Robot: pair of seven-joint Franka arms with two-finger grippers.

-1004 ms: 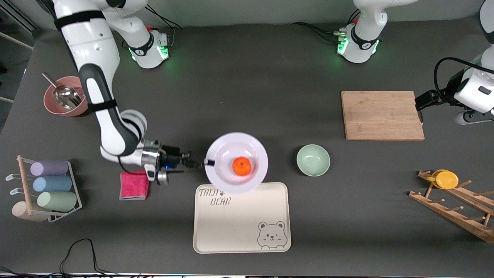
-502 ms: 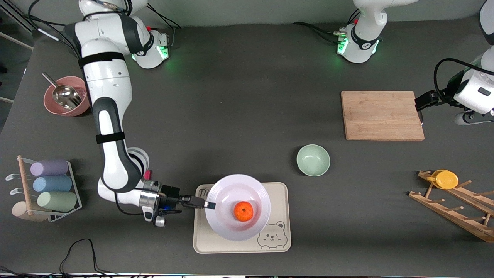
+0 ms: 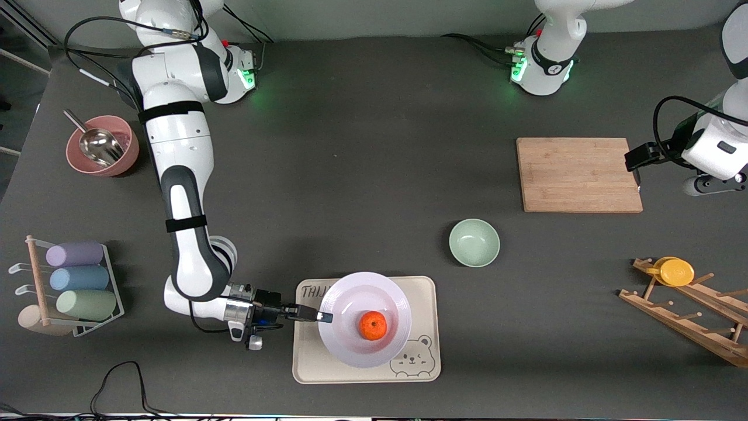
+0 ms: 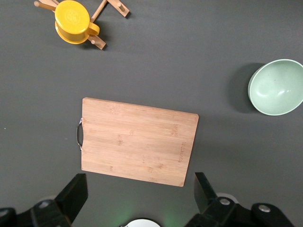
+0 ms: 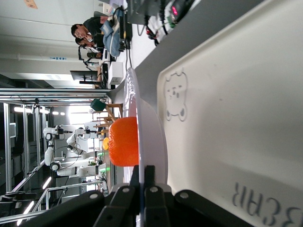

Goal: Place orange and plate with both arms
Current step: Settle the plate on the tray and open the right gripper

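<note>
The right arm reaches down low and long, wrist level, its right gripper [image 3: 320, 316] with fingers [image 5: 143, 185] pinched together on the rim of the plate [image 3: 350, 351]. The left arm waits raised at its end of the surface, left gripper [image 4: 138, 198] fingers spread wide, pointing down.

The dark grey table [image 3: 374, 146] carries a beige tray [image 3: 421, 292] at 6 o'clock, green bowl [image 3: 474, 242], cutting board [image 3: 578, 174] at 3 o'clock, pink bowl [image 3: 120, 158] at 9 o'clock.

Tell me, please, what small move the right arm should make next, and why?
Probably lower the plate onto the beige tray and release. The right gripper pinches its rim, the orange sits on it, and the right wrist view shows it above the tray.
</note>
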